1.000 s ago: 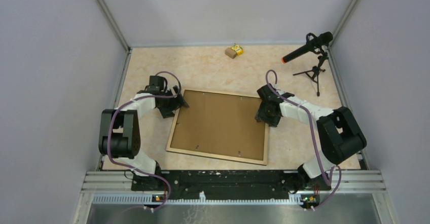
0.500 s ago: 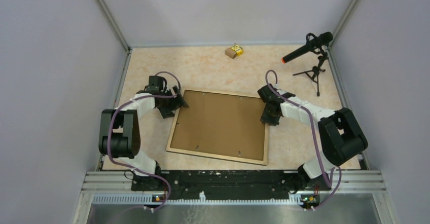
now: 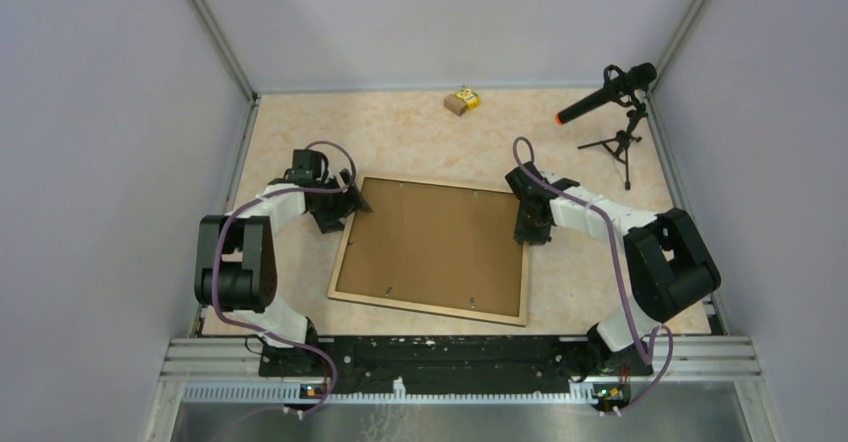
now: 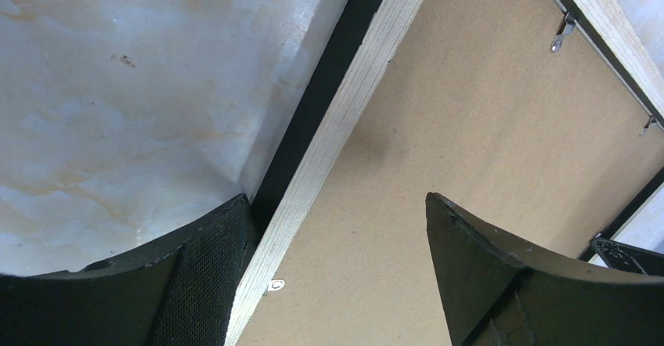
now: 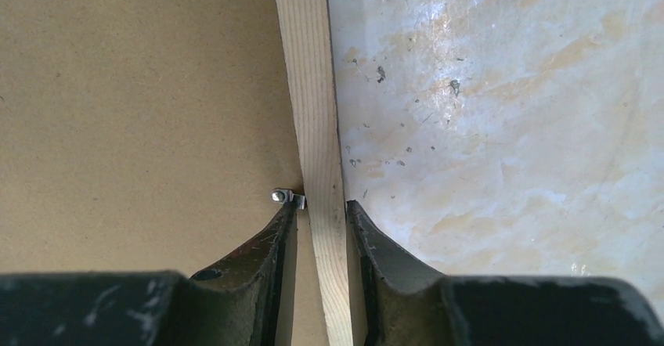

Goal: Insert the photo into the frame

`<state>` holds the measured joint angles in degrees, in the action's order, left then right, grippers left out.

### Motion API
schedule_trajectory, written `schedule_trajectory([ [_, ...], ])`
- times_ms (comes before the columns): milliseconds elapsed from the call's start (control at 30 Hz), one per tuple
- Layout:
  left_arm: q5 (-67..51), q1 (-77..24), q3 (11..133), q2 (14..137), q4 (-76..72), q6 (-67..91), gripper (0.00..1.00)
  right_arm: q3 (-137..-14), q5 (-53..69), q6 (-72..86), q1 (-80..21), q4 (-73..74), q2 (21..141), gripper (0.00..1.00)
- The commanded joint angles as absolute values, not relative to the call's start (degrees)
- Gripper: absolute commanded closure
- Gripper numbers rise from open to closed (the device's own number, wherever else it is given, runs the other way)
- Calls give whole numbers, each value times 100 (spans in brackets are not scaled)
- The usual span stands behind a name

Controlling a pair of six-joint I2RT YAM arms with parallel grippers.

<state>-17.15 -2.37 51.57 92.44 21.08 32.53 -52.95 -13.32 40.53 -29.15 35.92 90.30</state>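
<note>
The frame lies back-up on the table, its light-wood rim around a brown backing board. The photo is hidden. My left gripper is open at the frame's far left corner. In the left wrist view it straddles the wood rim, one finger outside the frame and one over the board. My right gripper is at the right rim. In the right wrist view its jaws are pinched on the wood rim, beside a small metal clip.
A microphone on a small tripod stands at the back right. A small brown and yellow box lies by the back wall. Grey walls close in both sides of the table.
The right gripper's jaws have narrowed onto the frame's right rim, and the wrist has shifted slightly toward the back. The left arm and the frame have not moved.
</note>
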Motion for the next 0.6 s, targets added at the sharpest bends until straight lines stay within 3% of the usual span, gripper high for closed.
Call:
schedule_trajectory([
  [0,-1956,-276,5014,9444,2047,3221,13,-5228,-1299,3736,-2962,3201,8946,73],
  [233,-2158,-264,4968,9470,1934,3214,9,-5410,-1272,3592,-2949,3187,8865,47],
  [567,-2121,-257,4946,9528,2026,3280,8,-5741,-1133,3368,-2760,2827,9340,25],
])
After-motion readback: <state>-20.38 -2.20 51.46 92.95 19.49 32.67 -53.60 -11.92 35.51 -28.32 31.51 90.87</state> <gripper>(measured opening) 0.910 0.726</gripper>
